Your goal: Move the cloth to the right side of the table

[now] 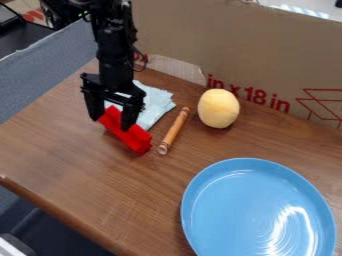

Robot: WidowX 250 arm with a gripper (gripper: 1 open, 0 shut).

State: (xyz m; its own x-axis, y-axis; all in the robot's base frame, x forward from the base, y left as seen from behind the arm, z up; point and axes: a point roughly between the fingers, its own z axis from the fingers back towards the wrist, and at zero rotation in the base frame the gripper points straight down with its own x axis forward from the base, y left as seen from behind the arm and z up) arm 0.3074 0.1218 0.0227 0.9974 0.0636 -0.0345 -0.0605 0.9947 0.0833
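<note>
The pale blue cloth [151, 100] lies folded on the dark wood table [67, 150], left of the middle. A red block [127, 132] lies along its near edge. My gripper [112, 112] points straight down over the cloth's near-left corner and the block's far end. Its two black fingers [88, 108] stand apart, open, with nothing held between them. The gripper hides that corner of the cloth, so whether the fingertips touch the cloth I cannot tell.
A wooden stick [173, 132] lies right of the block. A yellow ball [219, 108] sits beside it. A large blue plate [261, 210] fills the near right. A cardboard box [267, 70] with red print stands along the back.
</note>
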